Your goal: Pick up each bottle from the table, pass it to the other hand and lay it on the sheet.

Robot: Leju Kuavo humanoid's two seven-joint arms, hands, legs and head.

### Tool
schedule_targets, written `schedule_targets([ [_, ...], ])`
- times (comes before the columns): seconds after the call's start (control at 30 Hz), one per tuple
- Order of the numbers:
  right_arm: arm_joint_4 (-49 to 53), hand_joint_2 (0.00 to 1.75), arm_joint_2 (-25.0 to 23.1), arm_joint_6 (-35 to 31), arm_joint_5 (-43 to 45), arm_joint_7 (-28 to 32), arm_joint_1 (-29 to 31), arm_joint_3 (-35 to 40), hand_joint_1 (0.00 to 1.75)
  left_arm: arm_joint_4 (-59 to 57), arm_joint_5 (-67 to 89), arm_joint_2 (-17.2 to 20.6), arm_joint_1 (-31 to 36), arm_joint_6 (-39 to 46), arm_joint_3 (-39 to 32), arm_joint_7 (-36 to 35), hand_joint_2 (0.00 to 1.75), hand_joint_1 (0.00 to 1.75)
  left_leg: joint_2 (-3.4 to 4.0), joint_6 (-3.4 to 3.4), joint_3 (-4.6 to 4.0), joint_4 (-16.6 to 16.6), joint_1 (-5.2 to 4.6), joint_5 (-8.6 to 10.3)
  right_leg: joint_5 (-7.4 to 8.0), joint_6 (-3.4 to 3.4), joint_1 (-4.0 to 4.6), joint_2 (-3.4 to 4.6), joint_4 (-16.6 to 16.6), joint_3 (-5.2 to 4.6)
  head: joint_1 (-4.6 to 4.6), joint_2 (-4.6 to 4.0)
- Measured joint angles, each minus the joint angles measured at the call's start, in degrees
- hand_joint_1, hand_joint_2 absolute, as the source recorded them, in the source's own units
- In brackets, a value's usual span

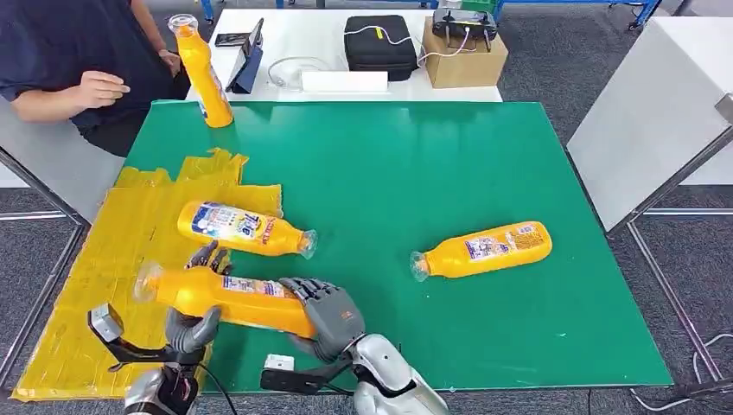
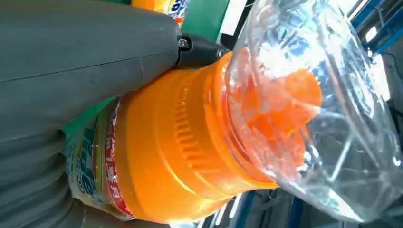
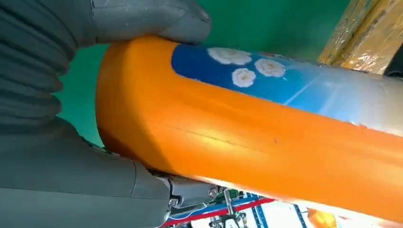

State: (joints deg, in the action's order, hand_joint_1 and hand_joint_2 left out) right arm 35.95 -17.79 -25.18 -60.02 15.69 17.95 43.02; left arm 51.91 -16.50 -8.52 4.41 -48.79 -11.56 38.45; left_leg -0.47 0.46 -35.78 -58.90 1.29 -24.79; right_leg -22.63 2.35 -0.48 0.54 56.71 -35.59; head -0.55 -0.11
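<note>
An orange bottle [image 1: 233, 298] with a clear cap [image 2: 323, 104] hangs tilted, cap end up, above the near left of the green table [image 1: 415, 164], at the edge of the yellow sheet [image 1: 112, 259]. My right hand [image 1: 330, 316] grips its base [image 3: 247, 142]. My left hand [image 1: 192, 327] wraps it near the neck [image 2: 166, 156], thumb [image 2: 71, 61] against the body. A second bottle [image 1: 246, 229] lies on the sheet's right edge, cap over the green. A third bottle [image 1: 484, 251] lies on the table to the right. Upright at the far left corner stands another bottle [image 1: 206, 73].
A person [image 1: 78, 60] sits at the far left corner, one hand near the upright bottle. Behind the green table a white table holds a black bag [image 1: 379, 45] and a cardboard box [image 1: 462, 56]. A white panel [image 1: 657, 112] stands at the right.
</note>
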Motion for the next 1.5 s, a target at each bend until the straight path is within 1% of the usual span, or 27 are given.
schedule_targets([
  [0.27, 0.9, 1.75, 0.2, -1.2, 0.8, -0.7, -0.4, -0.2, 1.75, 2.5, 2.3, -0.3, -0.6, 2.2, 0.0, 0.7, 1.75, 1.75, 0.00, 0.00, 0.00, 0.0, 0.00, 0.00, 0.00, 0.00, 0.00, 0.00, 0.0, 0.00, 0.00, 0.00],
  [0.3, 1.2, 1.75, 0.3, -1.4, 0.9, -0.8, -0.6, -0.3, 0.86, 2.8, 2.7, -0.3, -0.7, 2.5, 0.0, 0.9, 1.75, 1.75, -0.01, 0.00, 0.00, 0.0, 0.00, 0.00, 0.00, 0.00, 0.00, 0.00, 0.0, 0.00, 0.00, 0.00],
  [0.5, 5.0, 1.75, 0.9, -2.1, 1.5, -1.3, -2.0, -1.3, 0.86, 4.6, 4.1, -0.8, -0.8, 3.2, 0.0, 1.7, 1.75, 1.75, -0.02, 0.00, -0.02, 0.0, 0.00, 0.00, 0.00, 0.00, 0.00, 0.00, 0.0, 0.01, 0.00, 0.00],
  [0.53, 5.6, 1.75, 1.0, -2.1, 1.5, -1.3, -2.2, -1.5, 0.00, 4.8, 4.2, -0.8, -0.9, 3.4, 0.0, 1.7, 1.75, 1.75, -0.02, 0.00, -0.03, 0.0, 0.00, 0.00, 0.00, 0.00, 0.00, 0.00, 0.0, 0.01, 0.00, 0.00],
  [0.57, 6.0, 1.75, 1.1, -2.1, 1.5, -1.3, -2.4, -1.5, 0.00, 5.0, 4.3, -0.9, -0.9, 3.5, 0.0, 1.7, 1.75, 1.75, -0.01, 0.00, -0.03, 0.0, 0.00, 0.00, 0.00, 0.00, 0.00, 0.00, 0.0, 0.01, 0.00, 0.00],
  [0.6, 6.4, 0.00, 1.1, -2.1, 1.6, -1.3, -2.6, -1.6, 0.00, 5.2, 4.3, -0.9, -1.0, 3.5, 0.0, 1.7, 1.75, 1.75, -0.01, 0.00, -0.03, 0.0, 0.00, 0.00, 0.00, 0.00, 0.00, 0.00, 0.0, 0.00, 0.00, 0.00],
  [0.67, 7.2, 0.00, 1.2, -2.3, 1.4, -1.3, -2.9, -1.9, 0.00, 5.4, 4.7, -1.0, -1.0, 4.1, 0.0, 1.7, 1.75, 1.75, -0.03, 0.00, -0.03, 0.0, 0.00, 0.00, 0.00, 0.00, 0.00, 0.00, 0.0, 0.01, 0.02, 0.00],
  [0.77, 9.4, 0.00, 1.7, -4.3, 0.3, -1.7, -4.1, -2.4, 0.00, 7.5, 9.3, -1.1, -1.9, 10.3, 0.0, 1.7, 1.75, 1.75, -0.01, 0.00, -0.03, 0.0, 0.00, 0.00, 0.00, 0.00, 0.00, 0.00, 0.0, 0.01, 0.00, 0.00],
  [0.87, 13.8, 0.00, 2.6, -5.2, -1.6, -4.0, -5.5, -3.5, 0.00, 13.2, 19.1, -1.2, -3.9, 23.5, -0.1, 1.9, 1.75, 1.75, 0.01, 0.00, -0.03, 0.0, 0.00, 0.00, 0.00, 0.00, 0.00, 0.01, 0.0, -0.03, 0.02, 0.00],
  [0.93, 17.8, 0.00, 3.9, -4.7, -3.2, -6.2, -6.9, -4.6, 0.00, 17.7, 27.7, -1.4, -4.9, 36.6, 0.0, 1.9, 1.75, 1.75, -0.03, 0.00, -0.03, 0.0, 0.00, -0.01, -0.01, 0.00, 0.00, -0.01, 0.0, -0.01, 0.00, 0.00],
  [0.97, 20.9, 1.75, 4.8, -3.9, -3.7, -7.2, -7.9, -5.3, 0.00, 20.1, 33.5, -1.8, -5.6, 44.8, 0.0, 2.3, 1.75, 1.75, -0.03, 0.00, -0.03, 0.0, -0.01, -0.01, 0.00, 0.00, -0.01, -0.01, 0.0, 0.00, 0.02, 0.00],
  [1.0, 24.5, 1.75, 5.9, -3.1, -3.9, -7.9, -9.0, -6.1, 0.00, 22.5, 40.7, -2.2, -6.1, 54.3, 0.2, 2.1, 1.75, 1.75, -0.03, 0.00, -0.02, 0.0, -0.02, -0.02, 0.00, 0.00, -0.02, -0.01, 0.0, 0.00, 0.02, 0.00],
  [1.07, 31.0, 1.75, 8.0, -1.6, -3.8, -8.4, -11.3, -7.6, 0.00, 25.6, 54.3, -2.9, -7.3, 69.6, 0.8, -0.3, 1.75, 1.75, -0.03, 0.02, -0.02, 0.0, -0.03, -0.04, -0.01, 0.01, -0.05, -0.01, 0.0, 0.01, 0.02, 0.00],
  [1.13, 36.3, 1.75, 10.0, -0.5, -3.1, -8.5, -13.3, -9.0, 0.00, 26.6, 65.9, -3.4, -8.2, 80.9, 1.2, -3.8, 1.75, 1.75, -0.03, 0.02, -0.03, 0.0, -0.04, -0.05, -0.01, 0.01, -0.06, -0.01, 0.0, 0.01, 0.00, 0.00],
  [1.17, 38.5, 1.75, 10.9, -0.2, -2.7, -8.5, -14.3, -9.4, 0.00, 26.7, 70.8, -3.7, -8.6, 84.5, 1.2, -4.8, 1.75, 1.75, -0.03, 0.02, -0.04, 0.0, -0.05, -0.05, -0.01, 0.01, -0.07, -0.01, 0.0, 0.00, 0.02, 0.00],
  [1.23, 42.3, 1.75, 12.5, 0.3, -2.3, -8.4, -15.7, -10.3, 0.00, 27.1, 75.5, -4.2, -9.4, 88.1, 1.2, -5.5, 1.75, 1.75, -0.03, 0.01, -0.04, 0.0, -0.05, -0.07, -0.01, 0.01, -0.07, -0.01, -0.1, 0.00, 0.02, 0.00],
  [1.33, 45.9, 1.75, 13.9, 0.4, -2.3, -8.4, -17.1, -11.0, 0.00, 27.3, 76.1, -4.8, -9.9, 88.6, 1.2, -5.9, 1.75, 1.75, -0.02, -0.03, -0.04, 0.0, -0.04, -0.09, 0.00, 0.02, -0.06, 0.00, 0.0, -0.02, 0.02, 0.00],
  [1.5, 49.1, 1.75, 15.3, 0.4, -2.2, -8.4, -18.0, -11.5, 0.00, 27.5, 76.3, -5.2, -10.3, 88.8, 1.2, -5.9, 1.75, 1.75, -0.01, -0.04, -0.03, 0.0, -0.01, -0.09, 0.00, 0.01, -0.01, 0.00, 0.0, -0.02, 0.02, 0.00],
])
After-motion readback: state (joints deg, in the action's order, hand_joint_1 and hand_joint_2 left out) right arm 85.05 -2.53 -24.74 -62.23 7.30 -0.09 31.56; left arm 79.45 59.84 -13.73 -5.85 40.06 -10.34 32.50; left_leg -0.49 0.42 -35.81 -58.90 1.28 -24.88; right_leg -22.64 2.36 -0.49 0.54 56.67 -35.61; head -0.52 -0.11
